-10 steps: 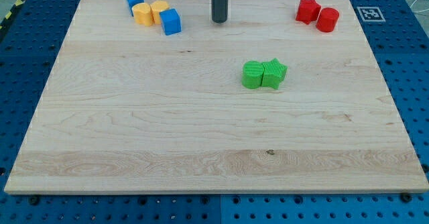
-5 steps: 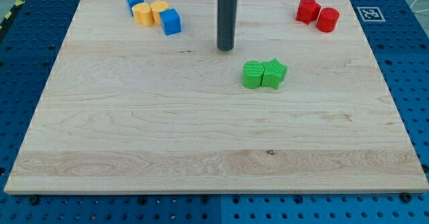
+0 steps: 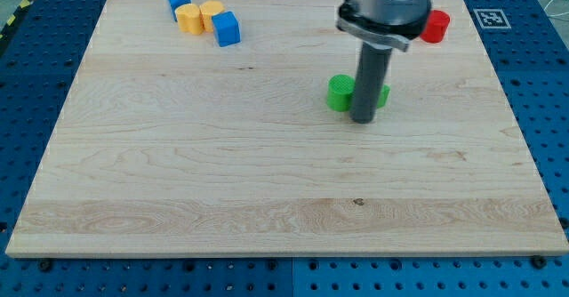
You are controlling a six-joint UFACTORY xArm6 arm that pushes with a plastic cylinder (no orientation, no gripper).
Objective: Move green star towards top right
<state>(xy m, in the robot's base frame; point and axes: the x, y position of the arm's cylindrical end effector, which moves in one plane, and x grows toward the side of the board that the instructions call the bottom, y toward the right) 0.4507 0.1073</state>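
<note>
The rod had travelled from the upper middle of the frame down and to the view's right, so that my tip (image 3: 363,120) rested on the wooden board (image 3: 178,172) directly in front of the green pair, just right of centre; the blocks themselves had not shifted. The arm descended from the top edge of the frame, its grey collar (image 3: 378,12) upper right of centre and the dark rod hanging straight down from it, upright. The tool carried no jaws, only the bare rod, so nothing was clamped or spread. The rod covered most of the green star (image 3: 381,95), leaving a sliver showing at its right side; which way the star's points faced, and any long axis, could not be made out. The green cylinder (image 3: 339,93) stood just left of the rod, its right side cut off. The collar hid the red star entirely and left part of the red cylinder (image 3: 436,25) visible at the upper right. In the upper left sat two blue blocks (image 3: 227,28) and two yellow blocks (image 3: 188,18), bunched together.
</note>
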